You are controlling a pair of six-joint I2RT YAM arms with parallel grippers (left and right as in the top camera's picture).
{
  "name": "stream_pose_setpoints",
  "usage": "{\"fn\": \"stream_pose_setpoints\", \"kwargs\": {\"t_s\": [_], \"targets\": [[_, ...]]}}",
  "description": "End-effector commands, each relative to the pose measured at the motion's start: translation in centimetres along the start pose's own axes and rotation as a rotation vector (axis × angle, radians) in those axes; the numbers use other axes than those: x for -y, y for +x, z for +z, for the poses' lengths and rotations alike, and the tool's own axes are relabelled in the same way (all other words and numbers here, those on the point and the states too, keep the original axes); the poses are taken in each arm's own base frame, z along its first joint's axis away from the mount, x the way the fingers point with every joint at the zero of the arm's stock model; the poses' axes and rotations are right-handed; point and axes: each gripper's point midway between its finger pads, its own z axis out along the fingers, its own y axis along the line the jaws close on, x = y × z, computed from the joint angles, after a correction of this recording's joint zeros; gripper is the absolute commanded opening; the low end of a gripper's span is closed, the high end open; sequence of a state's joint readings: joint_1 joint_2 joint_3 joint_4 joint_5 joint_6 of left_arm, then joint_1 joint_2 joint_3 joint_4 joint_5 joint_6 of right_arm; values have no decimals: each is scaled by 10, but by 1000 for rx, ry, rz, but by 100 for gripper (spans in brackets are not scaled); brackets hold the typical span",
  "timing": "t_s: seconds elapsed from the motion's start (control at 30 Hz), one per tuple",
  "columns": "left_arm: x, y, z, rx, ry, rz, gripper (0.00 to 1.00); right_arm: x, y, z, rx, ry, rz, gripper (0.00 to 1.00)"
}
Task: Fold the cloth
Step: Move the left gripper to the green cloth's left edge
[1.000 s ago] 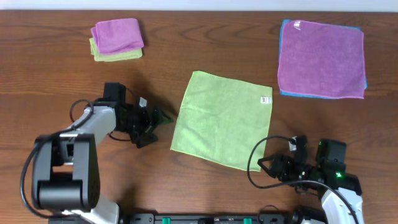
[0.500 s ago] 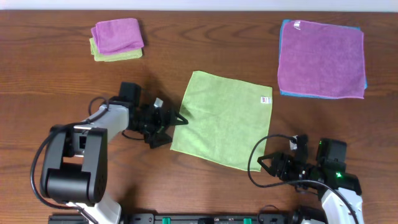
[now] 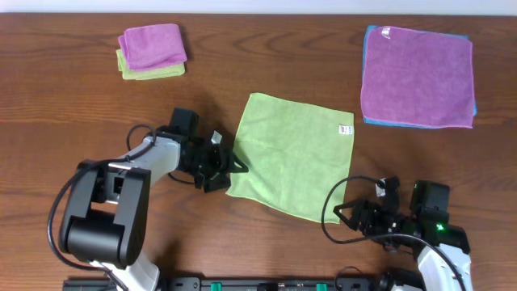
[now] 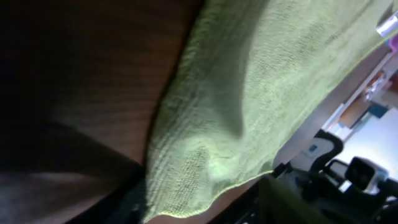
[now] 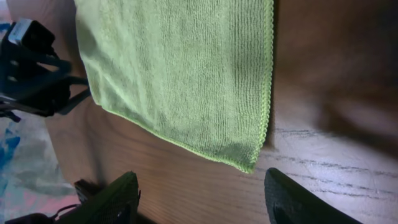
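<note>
Left gripper (image 3: 232, 166): positioned at the left edge of the green cloth (image 3: 292, 158), near its lower-left corner, with the arm reaching in from the left side of the table (image 3: 73, 113). In the left wrist view the two dark fingers sit well apart at the bottom of the frame, and the cloth's hemmed edge and corner lie between them; the jaws are spread and not clamped on the fabric. The cloth is slightly rumpled at that corner. Right gripper (image 5: 199, 208): jaws wide, holding nothing, located just beside the cloth's lower-right corner without touching it; the right wrist view shows bare wood between the fingertips and the hem. Green cloth: lying flat and unfolded at the centre of the table, rotated slightly so its edges are not square to the table edge, with a small white label (image 3: 345, 128) near its upper-right corner. Purple cloth on a blue stack (image 3: 418, 75): upper right, well apart. Small folded purple and green pile (image 3: 152, 50): upper left, well apart.
</note>
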State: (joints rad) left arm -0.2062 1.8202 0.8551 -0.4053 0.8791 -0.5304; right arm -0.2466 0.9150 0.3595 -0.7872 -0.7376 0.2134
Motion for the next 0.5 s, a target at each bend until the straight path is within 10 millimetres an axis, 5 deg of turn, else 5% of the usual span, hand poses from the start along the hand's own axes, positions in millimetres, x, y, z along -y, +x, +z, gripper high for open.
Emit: {"fn": "stream_pose_setpoints", "kwargs": {"t_s": [0.0, 0.13, 0.47], "targets": [[-22, 0, 7, 11, -83, -12, 45, -2, 2, -1, -3, -16, 22, 66], [-22, 1, 8, 9, -86, 9, 8, 6, 3, 0, -5, 28, 32, 67], [-23, 3, 8, -2, -88, 2, 6, 23, -7, 1, 43, 112, 37, 68]]}}
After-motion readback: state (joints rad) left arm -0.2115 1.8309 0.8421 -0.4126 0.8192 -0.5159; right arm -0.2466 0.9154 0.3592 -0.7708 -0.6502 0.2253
